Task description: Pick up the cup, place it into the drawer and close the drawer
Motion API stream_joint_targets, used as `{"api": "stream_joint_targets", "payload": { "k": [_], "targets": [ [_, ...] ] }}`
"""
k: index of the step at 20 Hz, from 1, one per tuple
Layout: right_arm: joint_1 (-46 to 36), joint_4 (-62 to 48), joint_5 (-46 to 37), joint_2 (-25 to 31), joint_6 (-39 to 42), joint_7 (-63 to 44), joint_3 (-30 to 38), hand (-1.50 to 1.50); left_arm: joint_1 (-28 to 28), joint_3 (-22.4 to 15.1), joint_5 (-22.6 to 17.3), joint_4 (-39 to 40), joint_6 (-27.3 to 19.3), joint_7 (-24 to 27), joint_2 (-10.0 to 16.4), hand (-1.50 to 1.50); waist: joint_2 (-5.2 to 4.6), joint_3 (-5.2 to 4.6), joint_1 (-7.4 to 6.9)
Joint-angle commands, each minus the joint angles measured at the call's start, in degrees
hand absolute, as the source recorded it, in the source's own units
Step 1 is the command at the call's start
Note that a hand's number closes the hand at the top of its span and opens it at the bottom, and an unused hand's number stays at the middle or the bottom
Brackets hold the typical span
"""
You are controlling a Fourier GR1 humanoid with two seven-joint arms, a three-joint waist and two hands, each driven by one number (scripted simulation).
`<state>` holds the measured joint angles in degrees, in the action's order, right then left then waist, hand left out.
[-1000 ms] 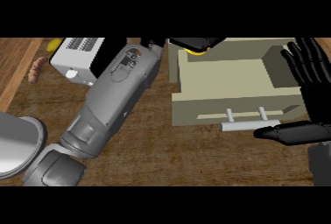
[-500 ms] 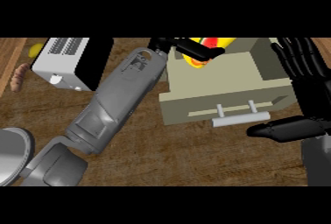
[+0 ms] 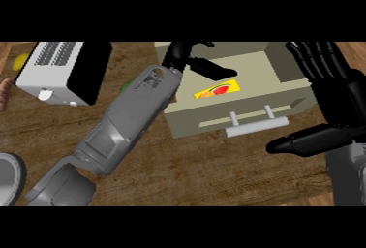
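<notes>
The cup (image 3: 218,90), yellow with a red patch, lies on its side on the floor of the open beige drawer (image 3: 286,58). My left hand (image 3: 183,53) hangs over the drawer's back left corner. Its fingers (image 3: 213,69) are stretched out just above the cup and are not curled round it. The drawer's front panel carries a white bar handle (image 3: 257,125) facing me. My right hand (image 3: 346,94) stands open beside the drawer's right side, fingers up, with its thumb (image 3: 304,141) pointing left below the handle.
A white toaster (image 3: 61,72) sits at the back left of the wooden counter. A yellow item (image 3: 22,60) lies beside it, and a small green one (image 3: 127,86) peeks out by my left forearm. A brown object (image 3: 4,92) touches the left edge.
The cup has left my left hand's fingers and now lies lower, on the drawer floor. The left hand has opened and drawn back to the left. The right hand stays put.
</notes>
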<state>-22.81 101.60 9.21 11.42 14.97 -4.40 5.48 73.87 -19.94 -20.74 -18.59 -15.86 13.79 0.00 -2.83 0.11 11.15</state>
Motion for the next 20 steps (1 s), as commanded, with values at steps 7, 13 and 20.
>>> {"api": "stream_joint_targets", "payload": {
  "k": [7, 13, 20],
  "targets": [
    [-0.4, 0.1, 10.2, -0.8, 14.2, -1.4, -9.4, 1.50, -1.7, 3.6, -11.2, -5.6, 2.2, 10.1, 0.0, -1.50, -0.09, -0.11, 0.37],
    [0.1, -0.8, 4.6, 9.4, 22.7, -7.7, -14.0, 1.50, -2.9, 3.4, -15.1, -5.4, -1.4, 14.0, 0.0, -1.50, 1.18, -0.16, -3.15],
    [7.6, 3.2, -17.1, 12.7, 19.0, -2.5, -18.7, -1.50, -2.1, 5.1, -16.8, -3.4, -3.0, 15.5, 0.0, -1.50, 2.01, 0.00, -7.31]
  ]
}}
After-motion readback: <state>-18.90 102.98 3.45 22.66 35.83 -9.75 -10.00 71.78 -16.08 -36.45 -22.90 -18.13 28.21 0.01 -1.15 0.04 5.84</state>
